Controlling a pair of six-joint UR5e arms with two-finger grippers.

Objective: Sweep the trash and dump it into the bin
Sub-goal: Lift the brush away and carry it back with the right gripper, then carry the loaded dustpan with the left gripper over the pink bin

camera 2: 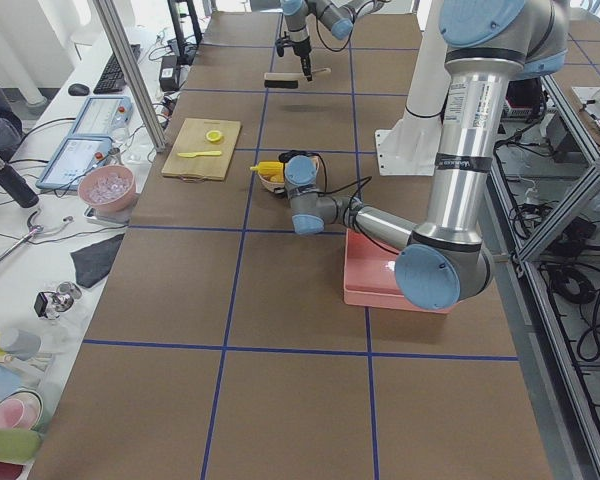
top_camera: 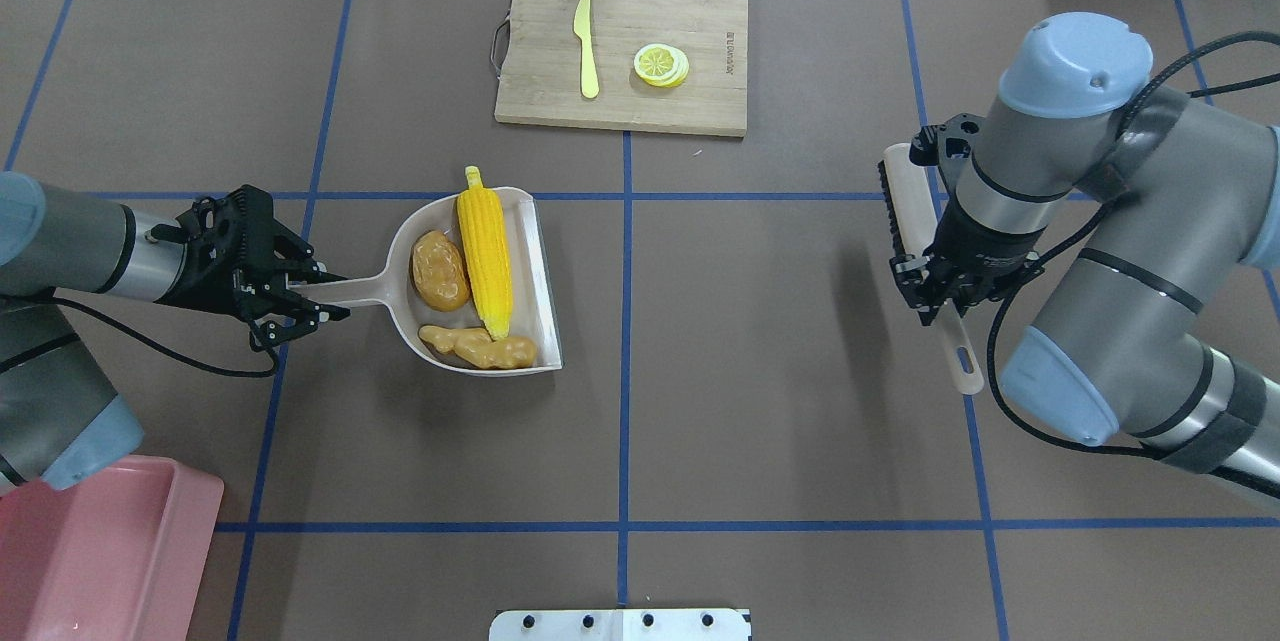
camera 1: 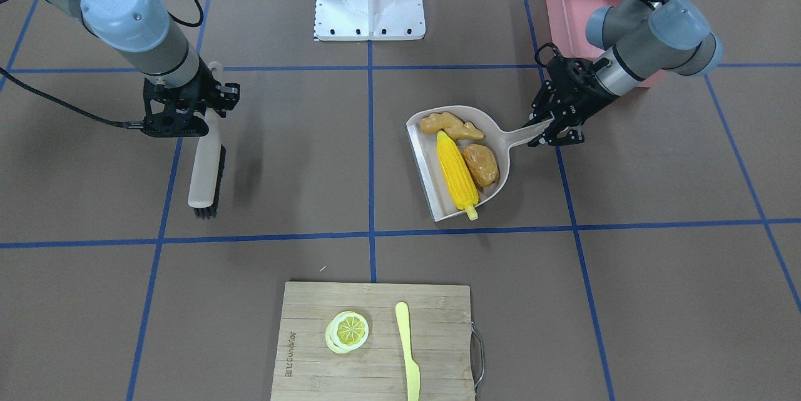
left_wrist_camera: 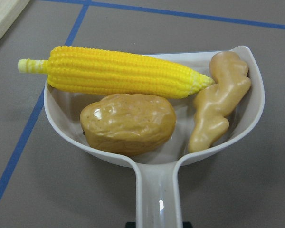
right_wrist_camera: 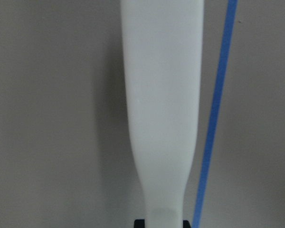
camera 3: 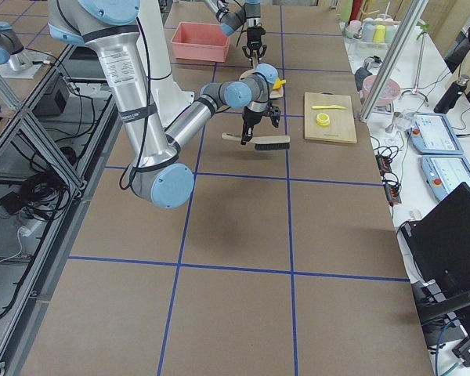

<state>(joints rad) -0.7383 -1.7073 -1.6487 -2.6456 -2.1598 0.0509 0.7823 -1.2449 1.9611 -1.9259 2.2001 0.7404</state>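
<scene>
While left pincer (top_camera: 325, 296) clamps dustpan (top_camera: 535, 261) holding knobbly ginger (top_camera: 480, 348) | right pincer (top_camera: 935, 296) grips bristled brush (top_camera: 905, 201)

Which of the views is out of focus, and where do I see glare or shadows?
Right wrist view: the brush handle fills the frame and looks soft, out of focus. Left wrist view: sharp, with small glare spots on the potato and the dustpan handle. Front-facing view: the brush casts a soft shadow on the table beside it.

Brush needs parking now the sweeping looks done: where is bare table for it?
Free: the table patch between the dustpan and the brush, and the stretch from there toward the base plate. Crowded: the cutting board, holding knife and lemon slice.
</scene>
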